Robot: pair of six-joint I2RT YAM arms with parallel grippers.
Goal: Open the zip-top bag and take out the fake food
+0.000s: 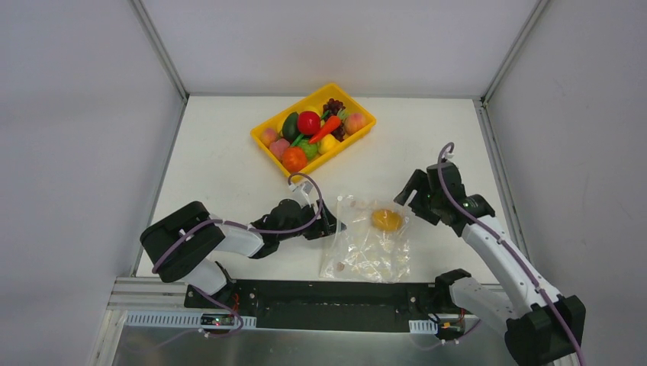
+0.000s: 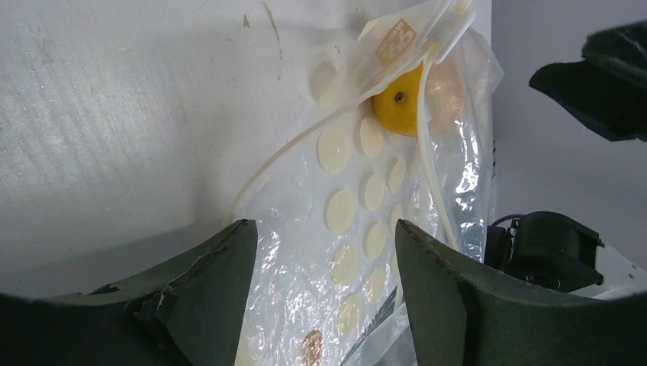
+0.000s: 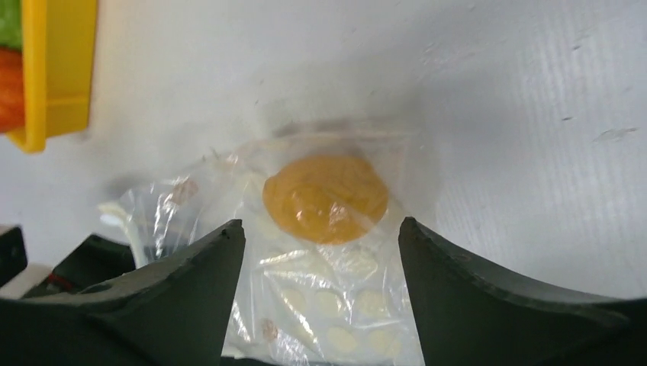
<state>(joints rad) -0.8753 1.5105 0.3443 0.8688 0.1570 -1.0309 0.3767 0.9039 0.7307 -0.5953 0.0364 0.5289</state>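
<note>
Left tool (image 2: 324, 232) is spread wide and grips nothing, with the left edge of the zip-top bag (image 1: 366, 248) between its fingers. Right tool (image 3: 320, 229) is equally wide and empty above the bag. One yellow-orange fruit (image 1: 387, 219) sits inside the bag on the tabletop (image 1: 229, 168). Other fake food (image 1: 309, 122) fills the yellow tray (image 1: 355, 101). The task is not done yet, though I cannot tell if the zip is open.

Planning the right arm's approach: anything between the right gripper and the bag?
Nothing: just bare table between right gripper and bag, per the top view.
</note>
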